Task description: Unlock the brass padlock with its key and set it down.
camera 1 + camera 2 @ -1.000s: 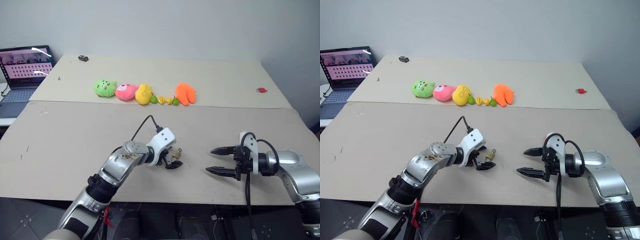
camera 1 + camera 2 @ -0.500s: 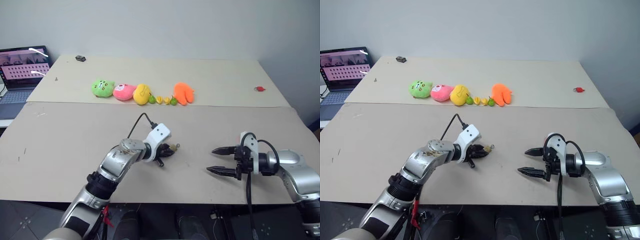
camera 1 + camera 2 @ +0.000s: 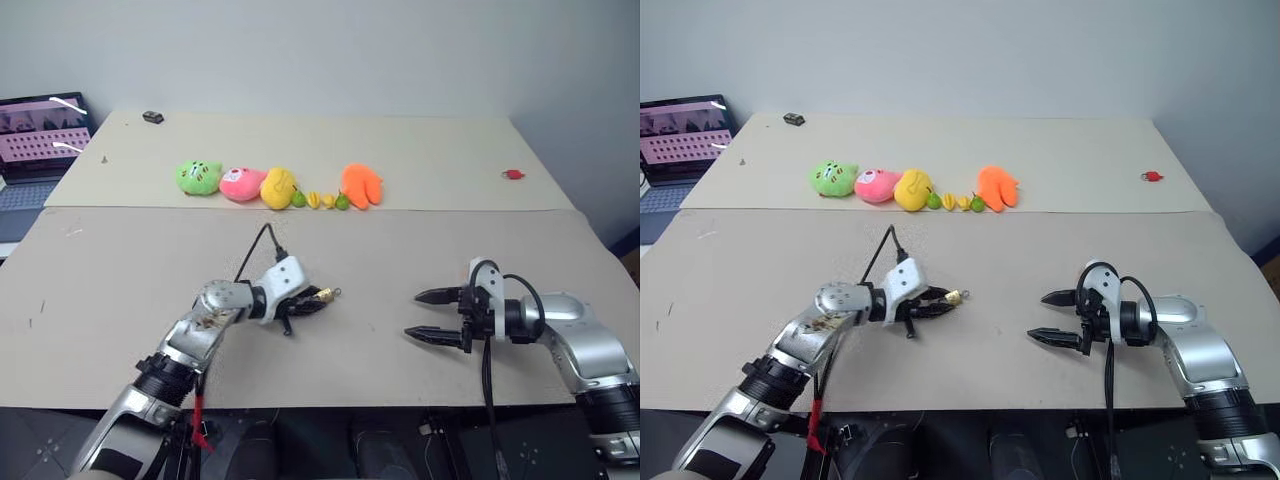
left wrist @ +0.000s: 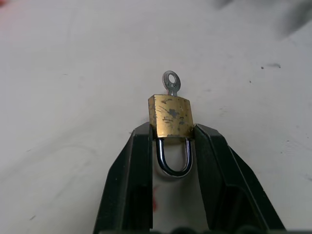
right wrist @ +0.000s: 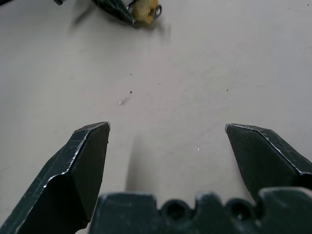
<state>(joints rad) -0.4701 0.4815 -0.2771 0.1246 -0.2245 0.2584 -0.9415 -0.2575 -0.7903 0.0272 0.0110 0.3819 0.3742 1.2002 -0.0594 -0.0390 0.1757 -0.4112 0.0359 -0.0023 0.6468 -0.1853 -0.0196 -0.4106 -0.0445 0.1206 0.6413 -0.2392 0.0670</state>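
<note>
A: Which step is this?
B: The left gripper [image 4: 170, 146] pinches the small brass padlock [image 4: 170, 116] by its sides, the thin silvery key [image 4: 171, 84] seated beyond its fingertips. Next, I judge, the spread right gripper [image 3: 427, 315] must turn that key.
A: Count?
B: One padlock, one key.

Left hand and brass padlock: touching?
Touching. In the left wrist view the left hand has both fingers pressed against the sides of the brass padlock, with no gap.
</note>
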